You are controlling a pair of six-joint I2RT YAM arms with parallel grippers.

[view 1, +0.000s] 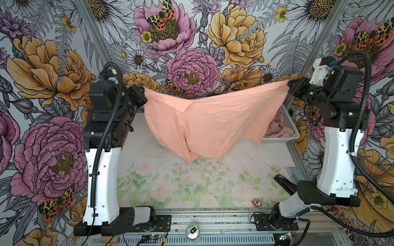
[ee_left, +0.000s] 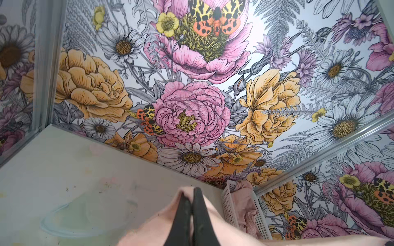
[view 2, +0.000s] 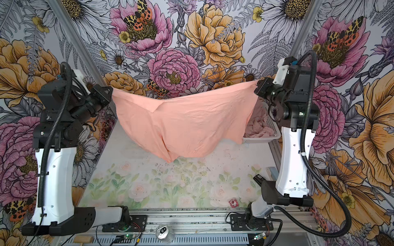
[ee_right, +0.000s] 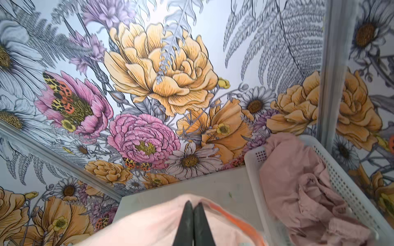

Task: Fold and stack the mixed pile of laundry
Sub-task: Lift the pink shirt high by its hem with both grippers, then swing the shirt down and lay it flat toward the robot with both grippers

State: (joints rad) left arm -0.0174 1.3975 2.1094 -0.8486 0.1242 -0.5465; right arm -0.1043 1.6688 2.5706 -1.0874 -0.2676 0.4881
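The peach-orange T-shirt [view 1: 213, 123] [view 2: 187, 123] hangs spread in the air above the back of the table, its lowest fold close to the tabletop. My left gripper [view 1: 145, 90] [view 2: 112, 89] [ee_left: 193, 191] is shut on its left top corner. The right gripper [view 1: 288, 83] [view 2: 257, 83] [ee_right: 194, 204] is shut on the right top corner. In both wrist views the dark fingers pinch peach cloth [ee_left: 153, 223] [ee_right: 149, 223]. The dusty-pink garment [view 1: 277, 127] [view 2: 258, 125] [ee_right: 298, 191] lies crumpled in the basket, partly hidden behind the shirt in both top views.
A white perforated basket [view 1: 286, 116] [view 2: 271, 123] [ee_right: 341, 176] stands at the back right corner. A black stapler-like tool [view 1: 283, 183] and a small red item [view 1: 256, 202] lie at the front right. A drink can [view 1: 192, 232] sits on the front rail. Floral walls enclose three sides.
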